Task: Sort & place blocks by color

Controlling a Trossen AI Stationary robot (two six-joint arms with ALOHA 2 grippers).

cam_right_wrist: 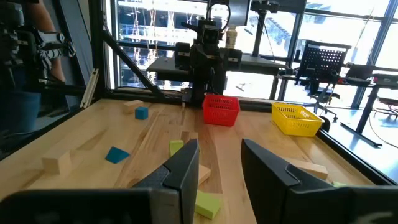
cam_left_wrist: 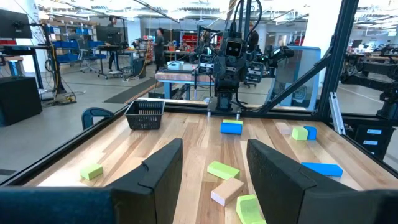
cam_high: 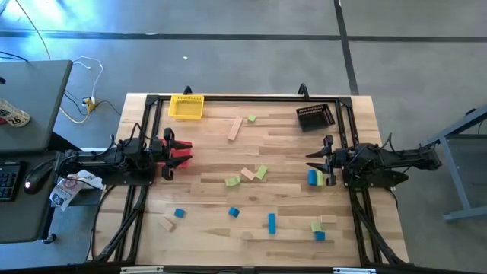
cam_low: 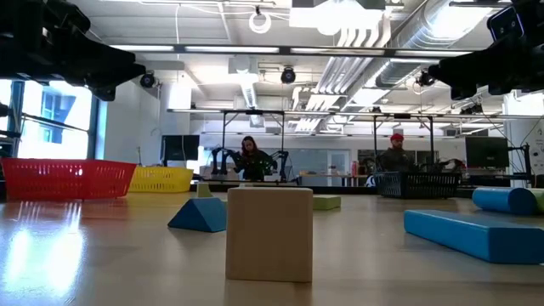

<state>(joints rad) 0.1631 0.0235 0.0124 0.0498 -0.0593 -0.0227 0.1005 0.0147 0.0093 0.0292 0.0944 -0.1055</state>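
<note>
From above, small blue, green and tan wooden blocks (cam_high: 247,174) lay scattered mid-frame — none sorted into the yellow mesh basket (cam_high: 186,106). Left wrist view: left gripper (cam_left_wrist: 214,180) parted, empty. Right wrist view: right gripper (cam_right_wrist: 219,171) narrower, holding nothing.

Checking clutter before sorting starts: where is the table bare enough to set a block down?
Bare wood lies between the yellow basket and black basket, broken only by a tan bar and a small green block; also between the red basket and the centre cluster. The near edge is crowded with blocks.
</note>
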